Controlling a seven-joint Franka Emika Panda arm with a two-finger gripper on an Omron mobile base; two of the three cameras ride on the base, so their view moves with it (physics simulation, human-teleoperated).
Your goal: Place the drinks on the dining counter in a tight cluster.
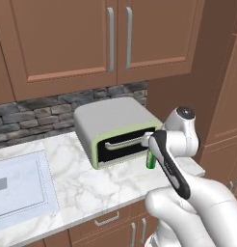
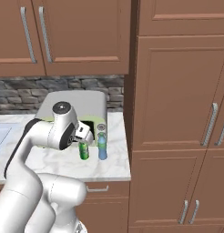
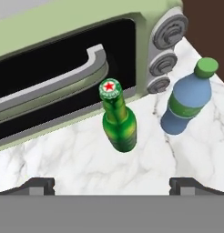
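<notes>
No legible text, red star sign on green bottle (image 3: 118,122) cap

two bottles (image 3: 119,125), one toaster oven (image 1: 112,130)

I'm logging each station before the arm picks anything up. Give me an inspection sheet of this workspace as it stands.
Surface: white-grey marble worktop under brown wall cabinets.
Job's things: green bottle and pale-blue bottle stand upright, side by side but apart, in front of the toaster oven; neither is held.
Clutter: pale-green toaster oven against the stone backsplash; sink at the left.
Grippers: gripper open, poised above the green bottle, touching nothing.
Cables: nothing seen.
Surroundings: tall brown cabinet at the worktop's right end; drawers below.
</notes>
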